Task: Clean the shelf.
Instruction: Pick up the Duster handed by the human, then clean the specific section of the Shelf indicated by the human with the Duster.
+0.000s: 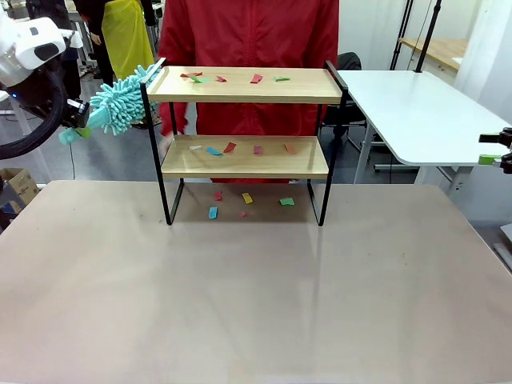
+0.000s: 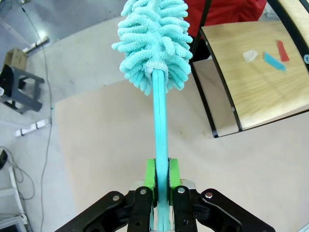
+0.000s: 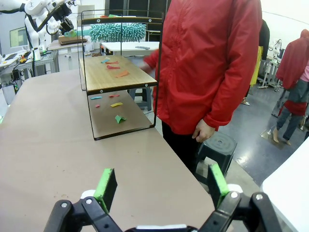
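Bright even indoor light; soft shadows; wrist views bend edges.

A robotics lab: white worktable (image 1: pixel 416 112), tripod stands (image 1: pixel 428 36) (trailing cables (image 2: pixel 50 126) too).

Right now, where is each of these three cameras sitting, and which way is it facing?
Front: fixed on the robot's side, facing across the table at the shelf and the person; the left arm shows at picture left.
Left wrist: on that arm, looking along the left claw, shut on a teal duster, toward the shelf's end.
Right wrist: behind the open right claw, facing the shelf's other end and the person.
Shared: all three show shelf and duster.
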Robot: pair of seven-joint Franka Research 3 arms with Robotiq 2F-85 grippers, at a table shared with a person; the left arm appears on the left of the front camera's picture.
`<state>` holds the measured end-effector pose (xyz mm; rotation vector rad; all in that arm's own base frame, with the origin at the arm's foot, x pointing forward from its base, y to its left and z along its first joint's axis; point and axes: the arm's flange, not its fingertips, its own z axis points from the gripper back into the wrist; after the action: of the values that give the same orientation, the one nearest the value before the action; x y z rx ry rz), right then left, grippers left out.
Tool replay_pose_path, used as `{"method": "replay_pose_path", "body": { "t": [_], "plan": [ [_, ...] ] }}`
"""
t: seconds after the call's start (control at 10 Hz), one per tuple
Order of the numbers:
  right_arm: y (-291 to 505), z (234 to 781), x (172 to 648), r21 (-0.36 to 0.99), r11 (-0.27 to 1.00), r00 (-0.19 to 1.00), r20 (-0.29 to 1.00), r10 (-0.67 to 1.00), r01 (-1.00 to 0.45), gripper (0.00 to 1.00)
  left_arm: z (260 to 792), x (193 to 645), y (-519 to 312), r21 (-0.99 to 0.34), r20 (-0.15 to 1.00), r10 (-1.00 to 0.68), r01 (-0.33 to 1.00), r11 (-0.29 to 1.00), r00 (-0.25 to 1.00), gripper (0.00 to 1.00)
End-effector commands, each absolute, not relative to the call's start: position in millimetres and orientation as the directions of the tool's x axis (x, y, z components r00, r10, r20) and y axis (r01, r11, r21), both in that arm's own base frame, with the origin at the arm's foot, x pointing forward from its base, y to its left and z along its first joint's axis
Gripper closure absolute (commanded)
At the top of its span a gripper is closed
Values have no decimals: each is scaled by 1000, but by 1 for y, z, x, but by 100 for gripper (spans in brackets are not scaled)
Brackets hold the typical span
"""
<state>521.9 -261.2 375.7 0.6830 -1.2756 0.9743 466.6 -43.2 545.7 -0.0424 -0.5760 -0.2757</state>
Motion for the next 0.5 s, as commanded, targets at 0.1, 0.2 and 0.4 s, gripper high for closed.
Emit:
{"method": "replay_pose_path", "body": {
  "t": [0.1, 0.2, 0.4],
  "plan": [
    [-258, 378, 522, -96, 451, 4, 977, 215, -887, 0, 547, 467, -42, 48, 544, -242, 258, 965, 803, 100],
    [-258, 378, 522, -96, 451, 4, 977, 215, -887, 0, 547, 467, -42, 48, 544, -242, 258, 965, 803, 100],
    [-258, 378, 522, -96, 451, 4, 977, 215, -887, 0, 547, 467, -42, 48, 544, -242, 258, 965, 803, 100]
  ]
}}
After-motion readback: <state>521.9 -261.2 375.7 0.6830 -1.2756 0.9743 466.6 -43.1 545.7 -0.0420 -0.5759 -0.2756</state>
